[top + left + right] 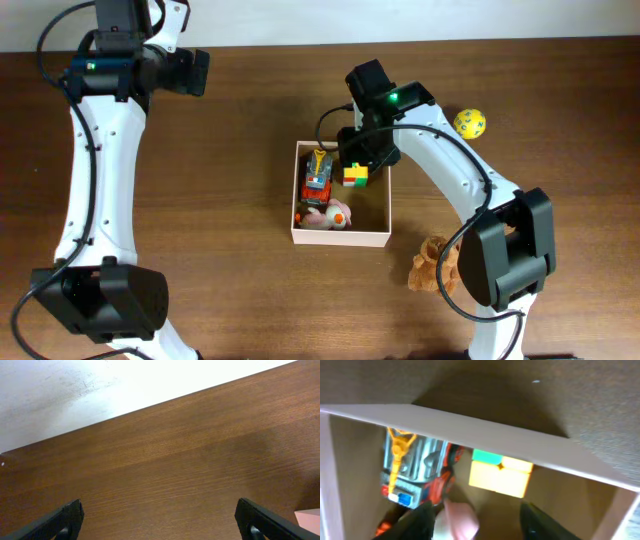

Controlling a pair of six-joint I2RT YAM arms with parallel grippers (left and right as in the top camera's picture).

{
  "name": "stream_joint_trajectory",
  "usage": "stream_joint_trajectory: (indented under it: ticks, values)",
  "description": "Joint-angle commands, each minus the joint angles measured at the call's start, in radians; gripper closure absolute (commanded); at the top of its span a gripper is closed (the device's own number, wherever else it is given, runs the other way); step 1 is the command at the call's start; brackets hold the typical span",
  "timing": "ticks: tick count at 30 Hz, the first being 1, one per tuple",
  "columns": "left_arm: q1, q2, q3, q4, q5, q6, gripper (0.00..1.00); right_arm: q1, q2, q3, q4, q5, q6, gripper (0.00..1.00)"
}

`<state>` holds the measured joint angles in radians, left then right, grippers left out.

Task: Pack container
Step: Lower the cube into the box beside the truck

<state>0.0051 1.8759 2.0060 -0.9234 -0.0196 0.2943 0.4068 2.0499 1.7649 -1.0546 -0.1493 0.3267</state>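
Observation:
The container (pixel 340 238) is a square white-walled box with a tan inside, at the middle of the table. In it lie an orange and grey toy truck (pixel 318 178), a yellow, green and red cube (pixel 355 176) and a pink and white soft toy (pixel 328 215). My right gripper (pixel 360 158) hangs over the box's far right corner, open and empty. In the right wrist view the gripper (pixel 480 525) is above the box wall (pixel 520 442), with the truck (pixel 412 470), cube (pixel 500 475) and pink toy (pixel 457 520) below. My left gripper (pixel 192 72) is open over bare table at the far left.
A yellow ball (pixel 470 123) lies on the table at the far right. A brown plush toy (pixel 435 263) lies right of the box, beside the right arm's base. The left wrist view shows the open left gripper (pixel 160 525) over bare wood near the table's far edge.

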Motion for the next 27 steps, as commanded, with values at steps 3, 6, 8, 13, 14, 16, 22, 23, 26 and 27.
stream_joint_trajectory:
  ticks: [3, 6, 8, 13, 14, 16, 22, 23, 26, 27]
  values:
    - [-0.002, -0.006, 0.017, 0.003, -0.003, -0.01, 0.01, 0.023, 0.003, 0.022, 0.013, -0.05, -0.023, 0.54]
    - [-0.002, -0.006, 0.017, 0.003, -0.003, -0.01, 0.01, 0.043, 0.005, 0.018, 0.043, -0.05, -0.029, 0.54]
    - [-0.002, -0.006, 0.017, 0.003, -0.003, -0.01, 0.01, 0.06, 0.007, 0.018, 0.066, -0.05, -0.034, 0.54]
    - [-0.002, -0.006, 0.017, 0.003, -0.003, -0.01, 0.01, 0.1, 0.026, 0.018, 0.106, -0.019, -0.042, 0.54]
    - [-0.002, -0.006, 0.017, 0.003, -0.003, -0.01, 0.01, 0.109, 0.035, 0.018, 0.108, 0.005, -0.042, 0.55]
    - [-0.002, -0.006, 0.017, 0.003, -0.003, -0.01, 0.01, 0.11, 0.05, 0.018, 0.111, 0.007, -0.053, 0.58]
    - [-0.002, -0.006, 0.017, 0.003, -0.003, -0.01, 0.01, 0.103, 0.064, 0.018, 0.113, 0.007, -0.06, 0.7]
    - [-0.002, -0.006, 0.017, 0.003, -0.003, -0.01, 0.01, 0.102, 0.064, 0.018, 0.114, 0.008, -0.06, 0.71]
    - [-0.002, -0.006, 0.017, 0.003, -0.003, -0.01, 0.01, 0.097, 0.064, 0.018, 0.117, 0.007, -0.06, 0.74]
    - [-0.002, -0.006, 0.017, 0.003, -0.003, -0.01, 0.01, 0.097, 0.064, 0.018, 0.117, 0.007, -0.06, 0.75]
